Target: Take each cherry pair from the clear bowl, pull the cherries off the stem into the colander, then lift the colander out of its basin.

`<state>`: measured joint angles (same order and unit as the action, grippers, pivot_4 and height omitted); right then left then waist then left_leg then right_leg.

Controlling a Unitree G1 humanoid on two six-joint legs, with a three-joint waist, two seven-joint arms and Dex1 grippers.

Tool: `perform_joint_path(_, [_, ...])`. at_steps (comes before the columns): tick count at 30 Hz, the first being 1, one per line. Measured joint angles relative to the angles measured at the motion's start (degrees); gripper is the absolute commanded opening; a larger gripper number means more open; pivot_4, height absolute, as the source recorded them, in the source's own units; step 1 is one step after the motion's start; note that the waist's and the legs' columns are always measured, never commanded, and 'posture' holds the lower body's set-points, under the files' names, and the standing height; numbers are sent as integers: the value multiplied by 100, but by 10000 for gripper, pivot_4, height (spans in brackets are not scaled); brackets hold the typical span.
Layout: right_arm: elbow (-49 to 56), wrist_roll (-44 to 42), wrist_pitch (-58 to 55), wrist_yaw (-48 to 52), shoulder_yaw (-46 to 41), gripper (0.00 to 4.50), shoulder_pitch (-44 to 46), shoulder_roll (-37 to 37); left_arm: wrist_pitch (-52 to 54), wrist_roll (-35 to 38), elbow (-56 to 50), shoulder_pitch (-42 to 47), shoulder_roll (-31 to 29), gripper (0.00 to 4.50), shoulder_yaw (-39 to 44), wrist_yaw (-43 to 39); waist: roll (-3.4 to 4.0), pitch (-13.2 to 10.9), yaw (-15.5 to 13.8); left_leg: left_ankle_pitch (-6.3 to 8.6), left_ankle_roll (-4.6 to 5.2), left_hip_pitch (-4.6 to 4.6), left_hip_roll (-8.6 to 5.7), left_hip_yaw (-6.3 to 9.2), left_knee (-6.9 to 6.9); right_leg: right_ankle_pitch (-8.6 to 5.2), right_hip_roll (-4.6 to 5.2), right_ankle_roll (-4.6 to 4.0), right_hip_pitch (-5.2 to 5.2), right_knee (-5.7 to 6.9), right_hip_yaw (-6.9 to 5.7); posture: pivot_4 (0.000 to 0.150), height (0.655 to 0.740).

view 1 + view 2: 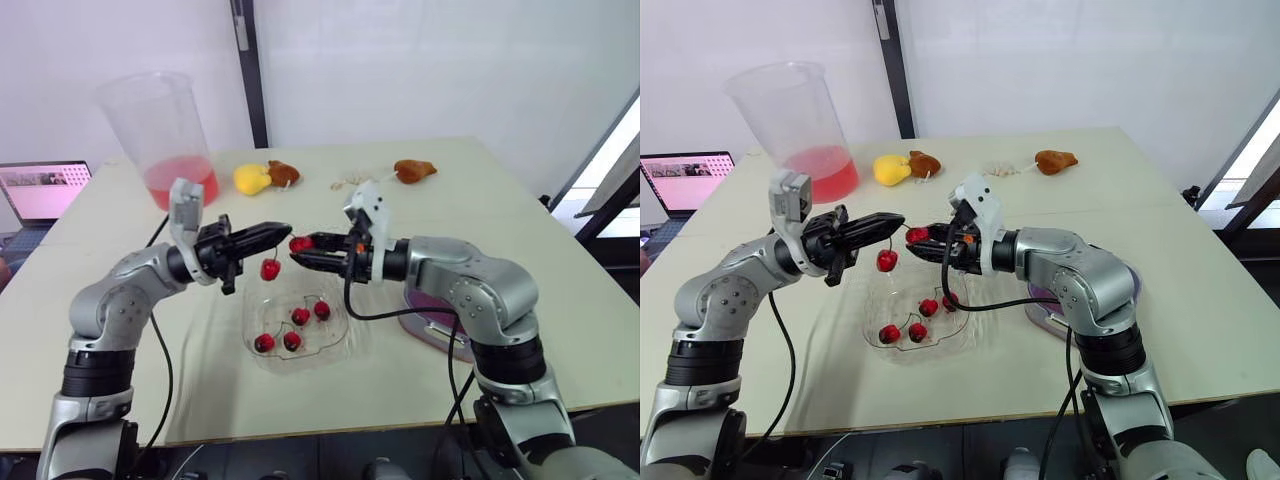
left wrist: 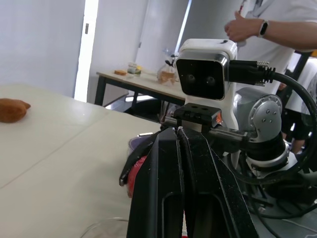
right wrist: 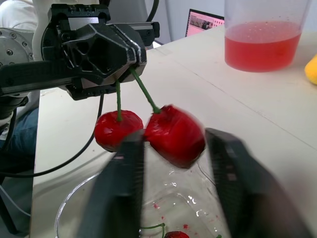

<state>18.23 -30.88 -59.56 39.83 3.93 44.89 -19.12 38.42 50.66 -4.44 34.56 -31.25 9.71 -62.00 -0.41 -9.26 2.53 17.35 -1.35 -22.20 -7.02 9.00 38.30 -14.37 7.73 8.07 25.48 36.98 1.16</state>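
I work in what looks like a robotics lab or test room, not a home. My bench is a plain pale table (image 1: 520,230) set before bare white walls (image 1: 420,70), with a dark upright post (image 1: 247,70) on the far side. An open laptop (image 1: 45,190) sits just off the table's far left corner. A big clear beaker (image 1: 160,130) of red liquid stands far left on the table. Toy food (image 1: 413,170) lies near the far edge as props. Away to the right, a person (image 2: 277,25) stands near a second table (image 2: 133,79) holding small items.
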Motion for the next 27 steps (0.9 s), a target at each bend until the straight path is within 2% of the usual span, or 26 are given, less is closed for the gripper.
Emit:
perform_joint_path(14, [-1,-149,117,-16,18,18268,2,-51,16,-7,-44,2,17,0,0,98,0,0,-2,0,0,0,0,0,0,0,0,0,0,0,0,1500,7400])
perform_joint_path(17, [-1,-187,116,-27,18,10284,2,-51,8,-17,-24,56,17,0,1,102,0,0,-2,0,0,0,0,0,0,0,0,0,0,0,0,1500,7400])
perform_joint_path(27, [13,-210,124,-76,18,10284,2,-52,-66,-128,74,115,17,0,1,76,0,0,-2,0,0,0,0,0,0,0,0,0,0,0,0,1500,7400])
